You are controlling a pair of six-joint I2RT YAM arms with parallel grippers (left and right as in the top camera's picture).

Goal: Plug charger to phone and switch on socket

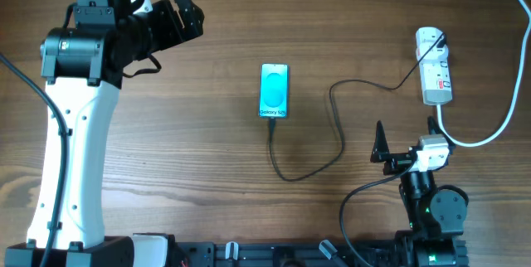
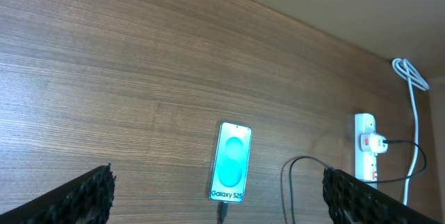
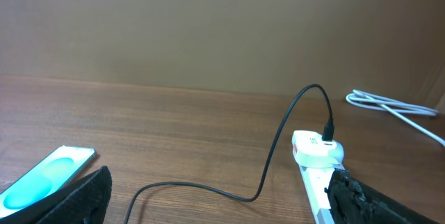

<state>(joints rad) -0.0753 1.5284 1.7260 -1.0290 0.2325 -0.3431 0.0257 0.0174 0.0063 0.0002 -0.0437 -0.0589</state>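
Note:
The phone lies mid-table, cyan screen up, "Galaxy" strip toward the front; it also shows in the left wrist view and at the right wrist view's left edge. The thin black charger cable runs from the phone's front end in a loop to a white adapter on the socket, also seen in the wrist views. The cable tip sits at the phone's port. My left gripper is open, raised at far left. My right gripper is open near the front right, short of the socket.
A thicker white cable runs from the socket's near end and curves up the table's right edge to the far corner. Both arm bases stand along the front edge.

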